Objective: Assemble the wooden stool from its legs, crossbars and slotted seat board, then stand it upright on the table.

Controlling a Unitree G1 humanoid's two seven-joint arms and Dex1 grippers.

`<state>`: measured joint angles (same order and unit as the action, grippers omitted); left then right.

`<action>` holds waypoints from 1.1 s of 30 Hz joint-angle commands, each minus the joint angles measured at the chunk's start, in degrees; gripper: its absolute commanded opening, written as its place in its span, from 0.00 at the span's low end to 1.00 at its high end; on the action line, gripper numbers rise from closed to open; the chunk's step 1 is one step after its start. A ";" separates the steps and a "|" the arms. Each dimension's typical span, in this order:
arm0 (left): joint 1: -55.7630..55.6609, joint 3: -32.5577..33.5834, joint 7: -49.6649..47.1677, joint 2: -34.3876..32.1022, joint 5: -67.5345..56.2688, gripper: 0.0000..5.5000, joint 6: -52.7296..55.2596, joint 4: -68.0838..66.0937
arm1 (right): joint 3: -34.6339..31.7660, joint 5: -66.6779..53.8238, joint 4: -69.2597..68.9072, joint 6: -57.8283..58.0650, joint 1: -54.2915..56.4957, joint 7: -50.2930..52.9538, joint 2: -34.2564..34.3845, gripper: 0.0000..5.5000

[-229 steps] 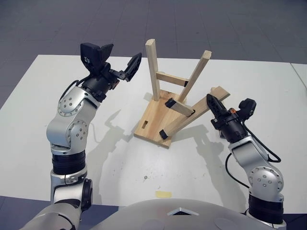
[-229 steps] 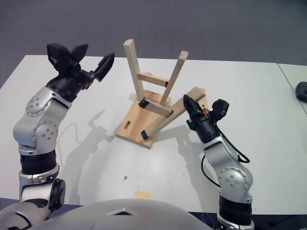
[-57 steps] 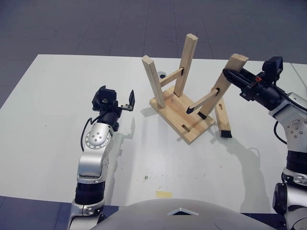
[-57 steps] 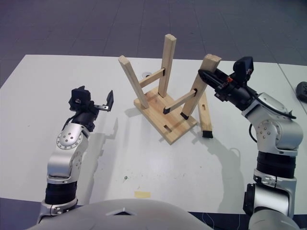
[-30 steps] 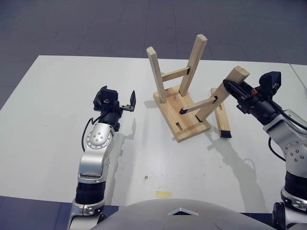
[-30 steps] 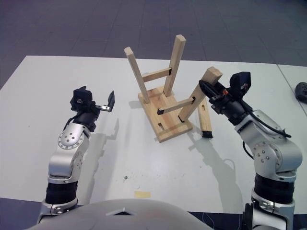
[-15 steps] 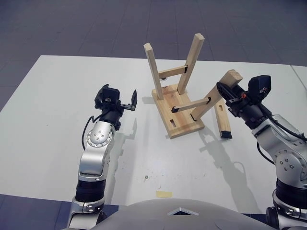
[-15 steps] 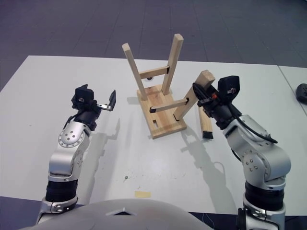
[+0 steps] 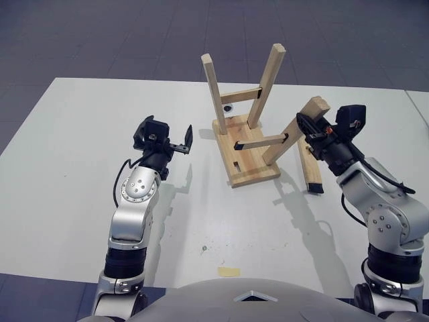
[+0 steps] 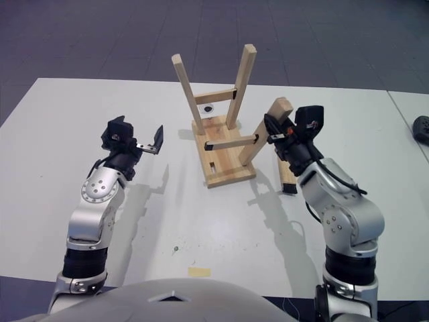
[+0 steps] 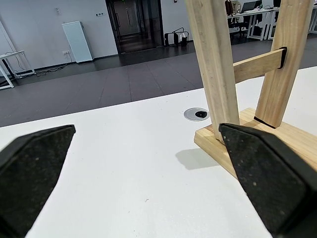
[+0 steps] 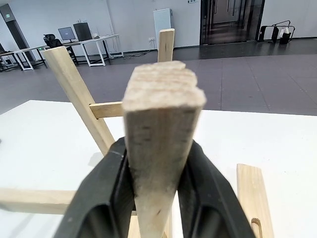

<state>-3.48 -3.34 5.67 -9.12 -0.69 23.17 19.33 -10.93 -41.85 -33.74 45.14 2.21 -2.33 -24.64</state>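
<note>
The slotted seat board (image 9: 257, 168) lies flat on the white table with two legs (image 9: 213, 94) (image 9: 266, 82) standing up from it, joined by a crossbar (image 9: 240, 96). A third leg (image 9: 293, 133) leans tilted at the board's right side, tied to a lower crossbar (image 9: 260, 141). My right gripper (image 9: 305, 125) is shut on this leg near its upper end, its fingers (image 12: 106, 198) on either side of the wood (image 12: 161, 129). A loose leg (image 9: 312, 172) lies on the table beside it. My left gripper (image 9: 177, 140) stands open to the left of the stool, apart from it, its pads (image 11: 262, 173) wide.
A round grommet (image 11: 196, 114) sits in the table behind the stool. A strip of yellow tape (image 9: 228, 272) lies near the front edge. A dark object (image 10: 421, 127) rests on the neighbouring table at the far right. Bare table (image 9: 80, 134) spreads to the left.
My right gripper has swung the held leg slightly higher and to the right, and the board has turned and shifted slightly right with it. The left arm has come down and turned.
</note>
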 commanded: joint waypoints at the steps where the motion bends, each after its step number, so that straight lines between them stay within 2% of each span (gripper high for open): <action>1: 0.35 -0.51 -0.42 0.07 1.25 0.98 0.46 0.27 | 5.18 0.49 4.68 14.38 -7.23 2.79 -0.49 0.19; 7: -1.06 -0.48 -0.10 -0.17 1.33 0.98 0.09 -0.86 | 2.46 -0.81 11.83 14.08 4.18 6.17 4.35 0.19; 14: -2.54 -0.27 0.81 -0.92 1.35 0.98 -0.45 -2.01 | -0.24 -3.18 9.67 14.47 4.05 6.00 5.19 0.19; 18: -3.39 -0.23 1.12 -0.76 1.01 0.98 -1.02 -3.13 | -2.21 -6.06 8.73 10.33 8.30 3.07 5.82 0.19; 21: -4.20 -0.19 0.92 -0.46 1.20 0.98 -2.14 -3.90 | -6.03 -8.42 9.92 5.56 15.31 2.32 7.13 0.30; 25: -5.12 0.38 0.99 -0.35 0.91 0.98 -3.38 -5.22 | -17.39 -23.33 12.56 -2.75 23.45 4.26 12.29 0.43; 28: -5.14 0.60 0.91 -0.28 0.76 0.98 -3.77 -5.58 | -22.55 -30.05 14.64 -6.37 26.26 7.27 11.34 0.51; 30: -4.95 0.78 0.58 -0.09 0.81 0.98 -3.86 -5.49 | -24.52 -28.70 18.40 -7.55 26.20 9.01 8.81 0.56; 33: -4.58 1.26 -0.25 0.38 0.92 0.98 -3.95 -5.26 | -21.74 -20.53 25.81 -4.65 19.26 6.64 3.04 0.65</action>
<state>-8.01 -2.65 6.21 -9.40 -0.07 19.39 14.28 -34.40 -67.14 -13.32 38.05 26.95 5.15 -18.28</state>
